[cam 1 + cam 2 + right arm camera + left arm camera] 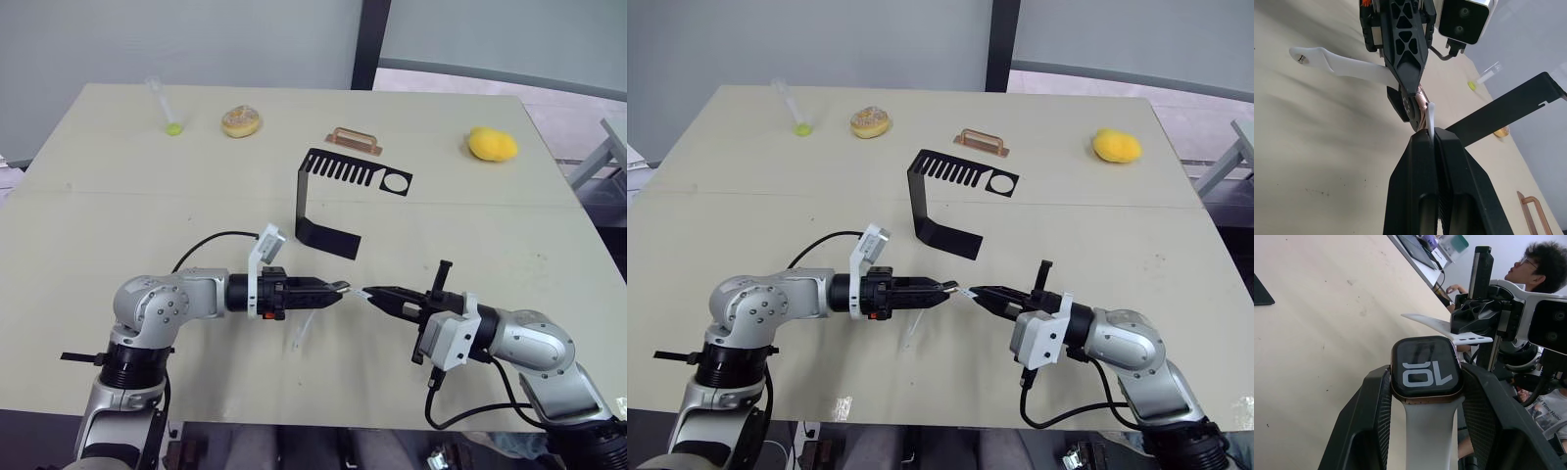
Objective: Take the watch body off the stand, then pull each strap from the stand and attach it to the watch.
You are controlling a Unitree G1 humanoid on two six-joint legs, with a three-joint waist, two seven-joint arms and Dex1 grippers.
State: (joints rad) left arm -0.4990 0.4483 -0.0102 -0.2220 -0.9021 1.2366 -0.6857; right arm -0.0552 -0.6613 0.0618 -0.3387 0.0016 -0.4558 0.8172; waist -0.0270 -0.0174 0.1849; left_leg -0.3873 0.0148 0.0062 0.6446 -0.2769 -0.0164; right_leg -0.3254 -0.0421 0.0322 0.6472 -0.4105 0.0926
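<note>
The left gripper (pixel 331 290) pinched the watch body (pixel 1426 368), one white strap (pixel 1429 431) already fitted, as its wrist view showed. At its 3 o'clock, the right gripper (pixel 376 293) clamped the holed strap (pixel 1447 328). The stand (pixel 338 191) stood empty at 12 o'clock.

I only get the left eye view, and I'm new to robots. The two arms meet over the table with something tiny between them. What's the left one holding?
Observer: The left wrist view shows the left end effector shut on the watch body. Its dark screen shows white digits.
Operator: Is a band on it yet?
Observer: Yes, one white strap already hangs from one end of the case.
Operator: And the right arm?
Observer: The right end effector is shut on the second strap, the one with small holes. The strap's tip is close beside the case.
</note>
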